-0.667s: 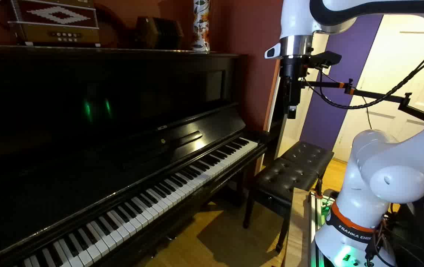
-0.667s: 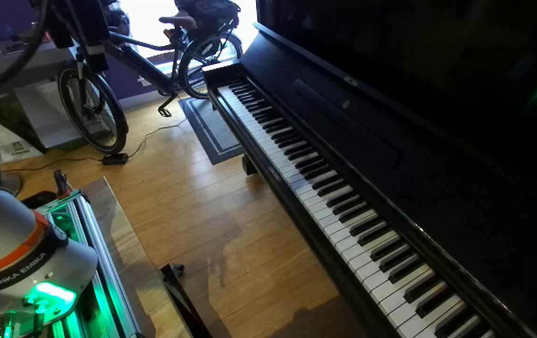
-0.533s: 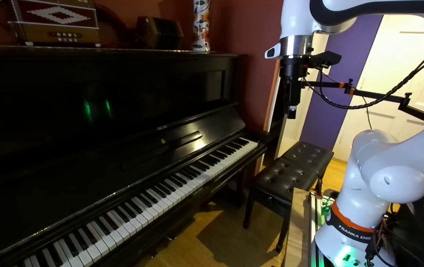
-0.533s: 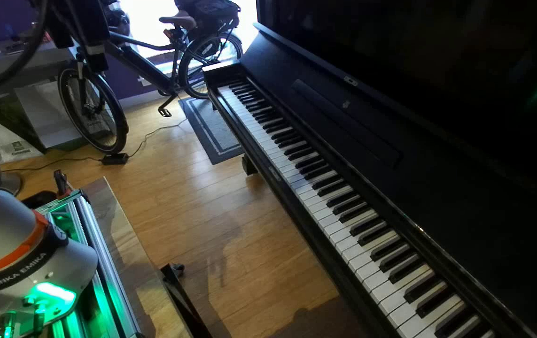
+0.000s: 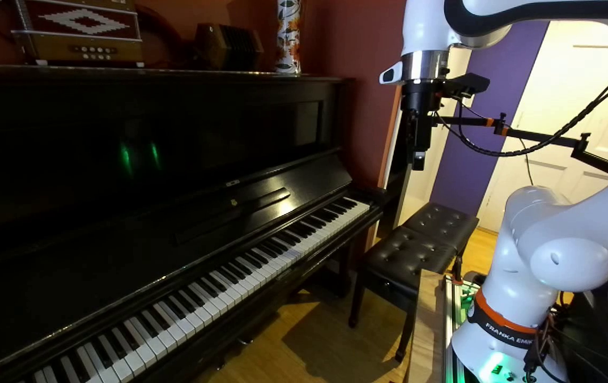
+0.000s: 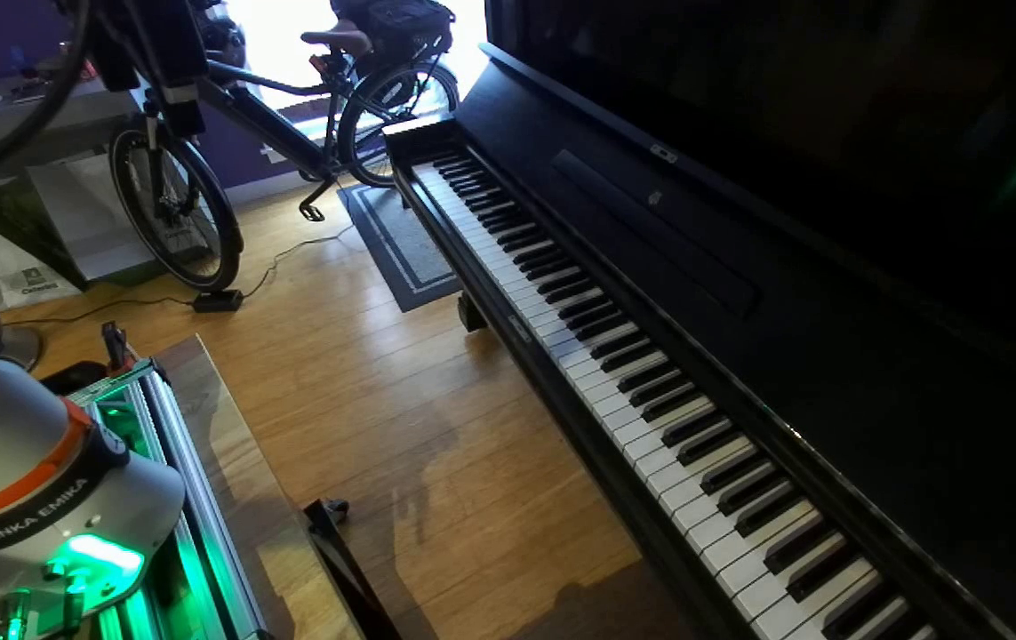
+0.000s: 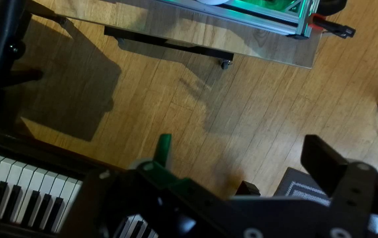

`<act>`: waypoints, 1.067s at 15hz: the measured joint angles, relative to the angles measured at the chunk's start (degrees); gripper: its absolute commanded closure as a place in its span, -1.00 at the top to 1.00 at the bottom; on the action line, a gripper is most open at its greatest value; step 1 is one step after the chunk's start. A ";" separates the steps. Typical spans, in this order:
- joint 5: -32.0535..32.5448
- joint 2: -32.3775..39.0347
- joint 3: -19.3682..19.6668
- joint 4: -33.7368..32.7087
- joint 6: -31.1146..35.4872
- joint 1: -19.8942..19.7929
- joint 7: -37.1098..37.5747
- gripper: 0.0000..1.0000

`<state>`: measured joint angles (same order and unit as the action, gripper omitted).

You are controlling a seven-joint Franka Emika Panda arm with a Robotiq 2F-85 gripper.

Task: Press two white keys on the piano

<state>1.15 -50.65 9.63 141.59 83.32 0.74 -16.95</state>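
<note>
Piano point(image 5: 176, 165) stands near a padded seat point(image 5: 418, 242) and bicycle point(image 6: 268, 127); white keys point(image 6: 616, 402) point outward, long axes square to its length. Claw point(image 7: 241, 150) hangs released, 2 fingers point(image 7: 322, 162) apart.

Piano point(image 5: 165, 186), arm point(image 5: 575, 239), bench point(image 5: 415, 250), bicycle point(image 6: 269, 127), floral cylinder point(image 5: 288, 40), mat point(image 6: 405, 244): one each. Squeezeboxes point(image 5: 83, 48): two. White keys point(image 7: 3, 170): dozens.

In my wrist view, the hand point(image 7: 238, 147) (cut off at six o'clock) hides some of the white keys point(image 7: 26, 177) around seven-thirty. In an exterior view, I get the piano point(image 5: 186, 159) cut off at nine.
</note>
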 measured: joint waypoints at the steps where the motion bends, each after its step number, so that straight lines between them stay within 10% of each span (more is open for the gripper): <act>1: 0.00 0.08 -0.15 0.00 0.52 0.02 0.00 1.00; 16: -0.10 27.18 -7.56 0.04 33.59 -0.50 17.33 1.00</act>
<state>1.04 -23.47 2.07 141.63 116.91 0.24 0.38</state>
